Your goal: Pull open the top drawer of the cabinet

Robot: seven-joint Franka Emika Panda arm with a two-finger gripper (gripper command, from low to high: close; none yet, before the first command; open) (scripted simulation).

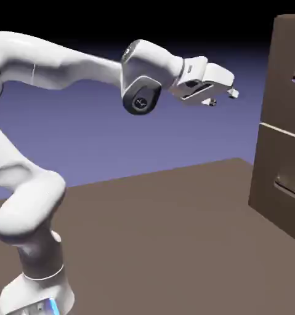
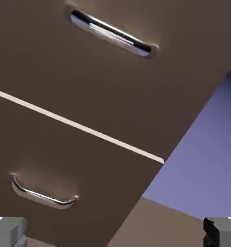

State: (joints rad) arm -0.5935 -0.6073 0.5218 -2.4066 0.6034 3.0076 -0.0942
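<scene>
Tool [image 1: 222, 96] of the white arm is held wide open, empty, short of the tall matte-brown cabinet [image 1: 284, 132]; the top drawer's small silver bar handle [image 2: 111, 34], long axis sideways, lies ahead.

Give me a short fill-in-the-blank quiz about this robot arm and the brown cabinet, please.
1. The hand is ____ , holding nothing.
2. The cabinet has ____ drawer fronts.
3. Each drawer handle, such as the top drawer handle, is coloured ____ .
4. The hand and the cabinet are ____ touching.

Missing words: open; two; silver; not
</scene>
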